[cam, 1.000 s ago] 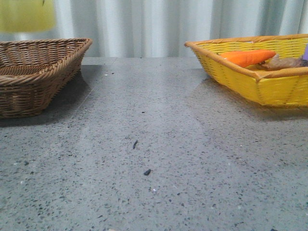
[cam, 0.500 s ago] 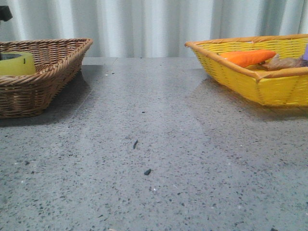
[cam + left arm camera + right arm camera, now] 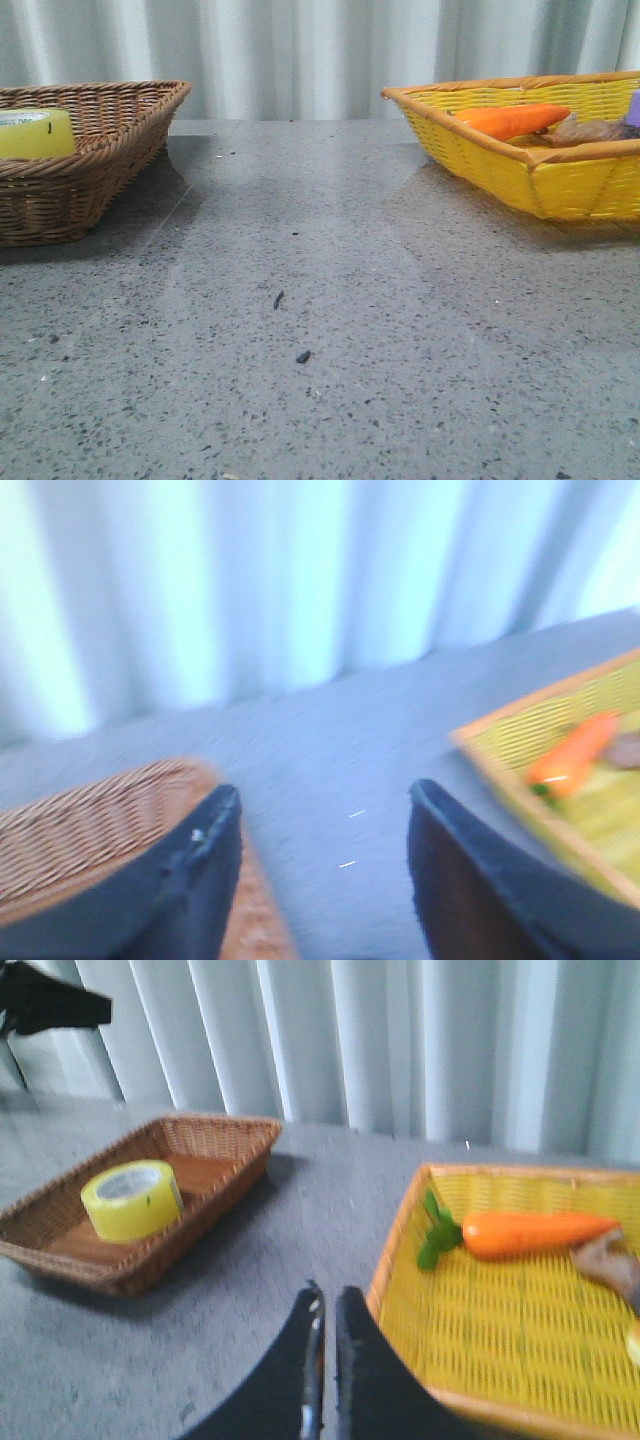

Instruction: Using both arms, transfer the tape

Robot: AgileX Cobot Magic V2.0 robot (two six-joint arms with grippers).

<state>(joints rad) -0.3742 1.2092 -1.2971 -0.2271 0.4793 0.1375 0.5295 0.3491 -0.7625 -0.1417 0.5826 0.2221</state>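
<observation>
The yellow tape roll [image 3: 35,132] lies in the brown wicker basket [image 3: 110,150] at the left; it also shows in the right wrist view [image 3: 132,1198], lying flat with its white core up. My left gripper [image 3: 322,802] is open and empty, high above the table beside the brown basket's rim [image 3: 80,820]; that view is blurred. My right gripper [image 3: 328,1300] is shut and empty, above the table between the two baskets. Neither gripper shows in the front view.
A yellow basket [image 3: 520,175] at the right holds an orange carrot [image 3: 510,120] and a brownish item [image 3: 595,130]. The carrot also shows in both wrist views [image 3: 535,1233] [image 3: 572,758]. Grey speckled table [image 3: 320,300]; white curtain behind.
The tape went from hanging high at the left edge down into the brown basket. The left gripper let go of it and rose out of the front view.
</observation>
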